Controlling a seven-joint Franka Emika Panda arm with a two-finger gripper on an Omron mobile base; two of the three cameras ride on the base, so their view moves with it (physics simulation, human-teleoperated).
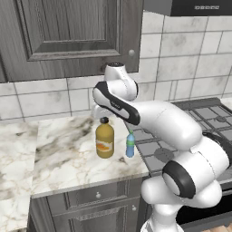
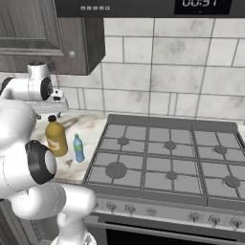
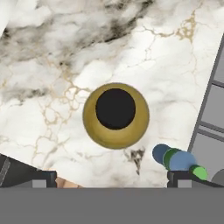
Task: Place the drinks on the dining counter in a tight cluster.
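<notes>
An amber bottle (image 1: 104, 141) (image 2: 56, 139) with a black cap stands upright on a marble worktop backed by tiles. In the hand view I look straight down on the amber bottle (image 3: 116, 116), with its cap centred. My gripper (image 1: 103, 116) (image 2: 53, 113) (image 3: 111, 178) hovers just above the cap, open, with its fingertips spread wide to either side and nothing between them. A small slim light-blue bottle (image 1: 130, 145) (image 2: 78, 148) (image 3: 177, 159) stands close beside the amber one, toward the stove. The dining counter is out of view.
A gas stove (image 1: 206, 113) (image 2: 162, 153) with grey grates adjoins the marble worktop (image 1: 59, 152) (image 2: 91, 125) on the right. A grey upper cabinet (image 1: 68, 31) (image 2: 28, 28) hangs above it against the tiled wall (image 2: 158, 72). The worktop's front edge (image 1: 86, 186) lies close to the bottles.
</notes>
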